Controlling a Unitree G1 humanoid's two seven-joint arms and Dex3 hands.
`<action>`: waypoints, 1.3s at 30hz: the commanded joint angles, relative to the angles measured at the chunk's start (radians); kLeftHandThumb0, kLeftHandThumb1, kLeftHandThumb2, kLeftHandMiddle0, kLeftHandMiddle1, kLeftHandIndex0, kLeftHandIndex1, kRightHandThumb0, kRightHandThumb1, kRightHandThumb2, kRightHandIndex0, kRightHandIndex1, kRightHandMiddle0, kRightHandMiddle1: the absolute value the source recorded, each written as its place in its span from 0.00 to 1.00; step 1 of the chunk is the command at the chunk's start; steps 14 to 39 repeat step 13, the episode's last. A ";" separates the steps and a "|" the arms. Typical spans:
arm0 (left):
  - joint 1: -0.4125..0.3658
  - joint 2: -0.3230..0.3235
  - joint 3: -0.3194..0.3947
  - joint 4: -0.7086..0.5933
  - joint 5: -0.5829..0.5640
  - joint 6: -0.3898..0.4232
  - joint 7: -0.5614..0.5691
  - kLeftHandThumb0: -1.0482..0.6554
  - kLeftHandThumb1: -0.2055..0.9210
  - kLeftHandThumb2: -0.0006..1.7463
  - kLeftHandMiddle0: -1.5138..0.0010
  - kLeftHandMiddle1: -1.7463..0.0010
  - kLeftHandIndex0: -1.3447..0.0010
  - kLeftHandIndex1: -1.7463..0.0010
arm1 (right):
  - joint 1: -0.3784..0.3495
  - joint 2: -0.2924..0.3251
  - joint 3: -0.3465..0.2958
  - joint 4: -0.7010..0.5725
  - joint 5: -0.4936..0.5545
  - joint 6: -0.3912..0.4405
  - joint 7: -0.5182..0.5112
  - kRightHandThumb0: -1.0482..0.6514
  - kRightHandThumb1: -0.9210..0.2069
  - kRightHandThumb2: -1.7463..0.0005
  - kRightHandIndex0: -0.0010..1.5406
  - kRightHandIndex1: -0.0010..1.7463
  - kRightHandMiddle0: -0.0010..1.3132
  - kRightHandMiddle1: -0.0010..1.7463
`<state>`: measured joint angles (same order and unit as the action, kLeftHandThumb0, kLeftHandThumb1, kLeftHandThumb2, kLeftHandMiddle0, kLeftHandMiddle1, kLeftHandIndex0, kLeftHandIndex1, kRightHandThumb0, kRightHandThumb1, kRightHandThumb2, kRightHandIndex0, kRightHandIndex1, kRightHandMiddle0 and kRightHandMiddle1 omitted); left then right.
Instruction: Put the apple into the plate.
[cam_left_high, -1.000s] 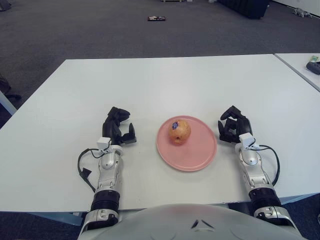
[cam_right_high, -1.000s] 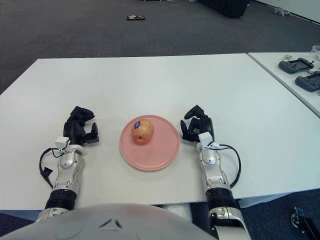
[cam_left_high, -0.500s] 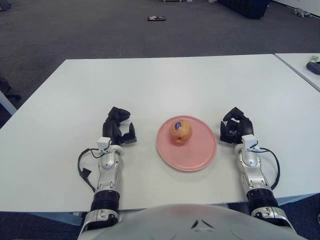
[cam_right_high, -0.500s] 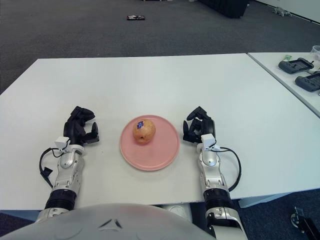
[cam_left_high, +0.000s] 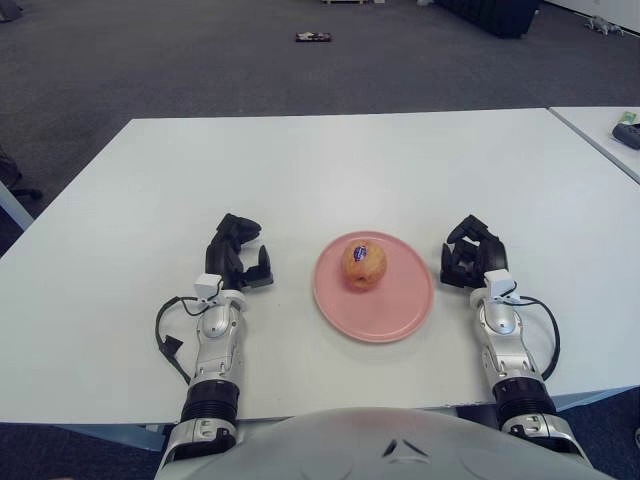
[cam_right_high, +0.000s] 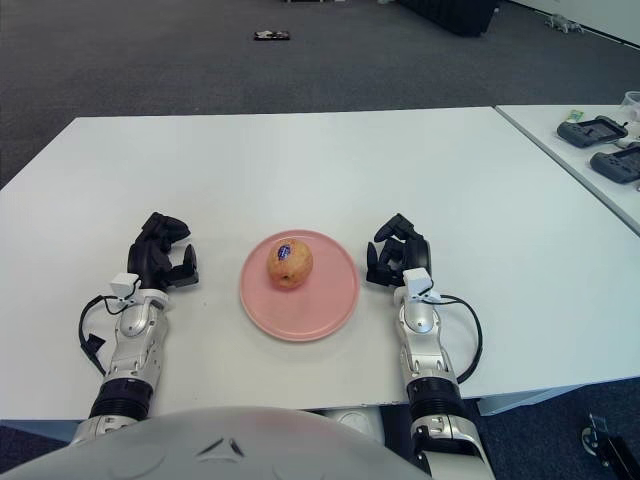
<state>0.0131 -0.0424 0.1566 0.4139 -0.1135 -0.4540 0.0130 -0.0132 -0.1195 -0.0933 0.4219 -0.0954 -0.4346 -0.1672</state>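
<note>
The apple (cam_left_high: 363, 264) lies on the plate (cam_left_high: 395, 310), in the plate's far left part, with a dark sticker on its top. The plate is pink and sits on the white table (cam_left_high: 330, 170) near the near edge, about midway between the left and right edges.

The right hand (cam_left_high: 472, 258) rests on the table just beside the plate's right rim, apart from it by a thin strip of bare tabletop. Its black fingers (cam_left_high: 460, 234) are curled loosely inward and hold nothing. The apple is to the left of this hand, with the right half of the plate between them; the two do not touch.

The left hand (cam_left_high: 237, 258) rests on the table to the left of the plate, a little farther from the rim than the right hand is. Its fingers (cam_left_high: 238, 225) are bent over toward the thumb (cam_left_high: 263, 266) with a gap left between them, and nothing is in that gap. The apple is to the right of this hand, past the plate's left rim, and clear of it.

Both forearms run back toward the near edge of the table. A second table (cam_right_high: 590, 130) stands off the far right corner, carrying dark devices (cam_right_high: 590, 128).
</note>
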 joint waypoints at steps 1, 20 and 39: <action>0.041 -0.003 -0.002 0.040 -0.003 0.036 -0.007 0.61 0.22 0.93 0.45 0.04 0.57 0.00 | 0.027 0.006 -0.004 0.013 0.003 0.038 0.001 0.31 0.63 0.16 0.77 1.00 0.54 1.00; 0.047 -0.006 -0.002 0.031 -0.008 0.047 -0.016 0.61 0.23 0.92 0.45 0.04 0.58 0.00 | 0.033 0.005 -0.002 0.002 0.000 0.056 0.004 0.31 0.63 0.16 0.76 1.00 0.54 1.00; 0.047 -0.006 -0.002 0.031 -0.008 0.047 -0.016 0.61 0.23 0.92 0.45 0.04 0.58 0.00 | 0.033 0.005 -0.002 0.002 0.000 0.056 0.004 0.31 0.63 0.16 0.76 1.00 0.54 1.00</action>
